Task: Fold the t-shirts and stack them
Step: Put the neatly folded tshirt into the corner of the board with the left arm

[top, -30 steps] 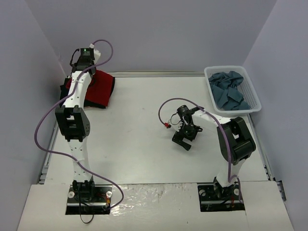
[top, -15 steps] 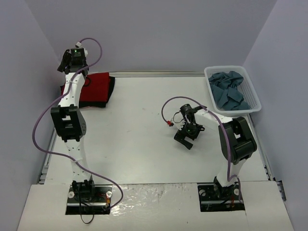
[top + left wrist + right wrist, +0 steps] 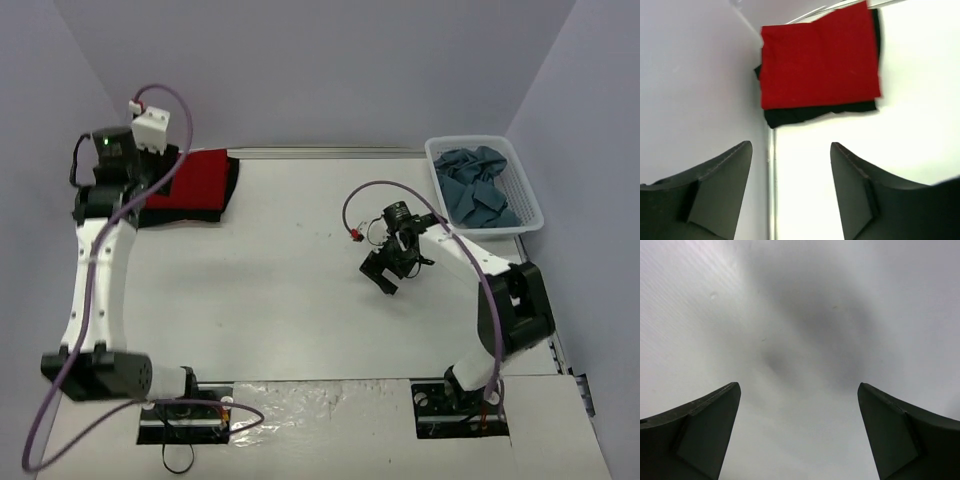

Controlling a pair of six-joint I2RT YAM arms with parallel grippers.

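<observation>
Left arm has swung back off the stack toward the left wall, and its claw (image 3: 790, 150) has parted. It now stands open and empty, well clear of the cloth. The right claw (image 3: 797, 385) is also wide open and holds nothing, hovering over bare bench (image 3: 280, 300) near mid-bench.

The dark red t-shirt (image 3: 820, 60) lies folded on the black t-shirt (image 3: 790, 116) in the far-left corner. The stack is slightly askew, with black cloth showing along two edges. The slate blue-grey t-shirts (image 3: 475, 195) remain crumpled together in the basket (image 3: 466, 140) at the far right, so folding is judged incomplete.

Risks:
- A pull on one tangled shirt may drag others out, or shift the light basket.
- The left arm's cable hangs close to the stack and could brush it out of line.
- Further shirts laid on an uneven base may add to the skew.
</observation>
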